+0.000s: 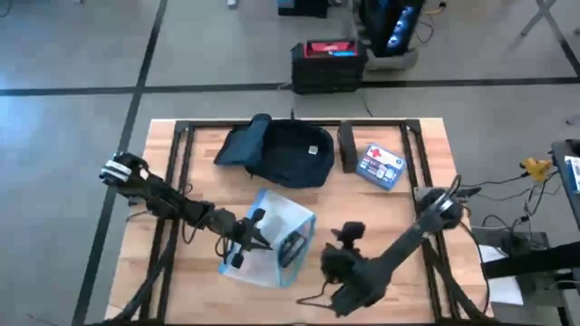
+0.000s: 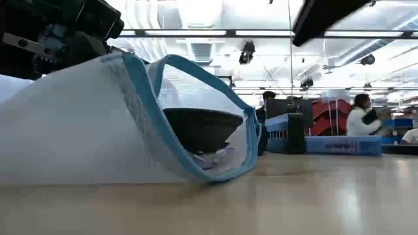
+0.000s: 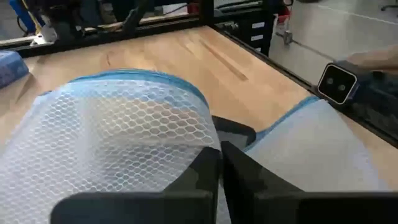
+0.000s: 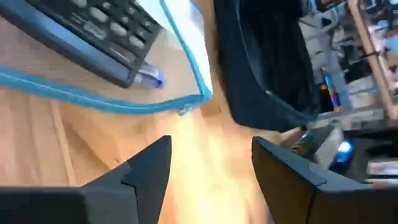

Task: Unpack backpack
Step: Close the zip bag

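This is a big open lab or workshop hall: a wooden bench (image 1: 299, 136) on a grey concrete floor (image 1: 72, 54) marked with dark lines, rows of ceiling strip lights (image 2: 215, 32), people at workstations (image 2: 358, 121) behind, and cables and equipment (image 1: 328, 63) lying around.

A dark navy soft fabric backpack (image 1: 285, 152) lies flat on the far half of the wooden table, near its far edge and about midway across. It is rounded and slumped, with a loose flap of fabric folded out toward the left arm's side. A small light logo patch shows on its upper surface.
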`<state>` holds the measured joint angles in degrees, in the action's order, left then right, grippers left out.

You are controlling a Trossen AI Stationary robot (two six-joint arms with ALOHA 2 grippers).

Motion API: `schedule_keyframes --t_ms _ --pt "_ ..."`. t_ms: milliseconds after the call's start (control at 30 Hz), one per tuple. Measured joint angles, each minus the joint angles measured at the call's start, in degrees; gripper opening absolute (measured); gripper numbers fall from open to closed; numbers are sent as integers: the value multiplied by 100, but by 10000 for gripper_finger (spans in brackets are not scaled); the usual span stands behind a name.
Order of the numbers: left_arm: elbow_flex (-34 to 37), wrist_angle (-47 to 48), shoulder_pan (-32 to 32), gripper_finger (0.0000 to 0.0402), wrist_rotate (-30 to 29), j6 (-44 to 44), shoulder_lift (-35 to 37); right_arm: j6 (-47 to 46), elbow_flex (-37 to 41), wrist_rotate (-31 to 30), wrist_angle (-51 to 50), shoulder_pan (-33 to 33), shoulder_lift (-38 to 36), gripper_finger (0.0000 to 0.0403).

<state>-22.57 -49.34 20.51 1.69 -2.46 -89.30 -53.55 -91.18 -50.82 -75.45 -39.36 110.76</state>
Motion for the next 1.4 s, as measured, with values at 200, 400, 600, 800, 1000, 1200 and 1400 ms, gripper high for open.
schedule_keyframes --t_ms 200,400,600,800,1000,1200,1400 --pt "-2 -78 0 19 521 20 -103 776 1797 276 2775 471 -589 211" --pt "-149 -229 2 62 646 -32 -407 1778 2831 913 5482 1141 -631 203" --pt "-336 -238 2 114 674 -45 -615 1715 3011 1443 5592 1478 -639 191" --pt "-430 -214 0 153 1118 -30 -717 2167 2992 1532 5590 1480 -639 158" --pt "-490 -208 49 175 1336 56 -717 2457 2992 1540 5373 1559 -641 55" --pt "-532 -53 -6 182 1524 -4 -417 3060 2990 1989 5235 1588 -785 17" --pt "-1187 1448 -687 175 1389 -131 342 3830 2988 2023 4906 1713 -1172 3"
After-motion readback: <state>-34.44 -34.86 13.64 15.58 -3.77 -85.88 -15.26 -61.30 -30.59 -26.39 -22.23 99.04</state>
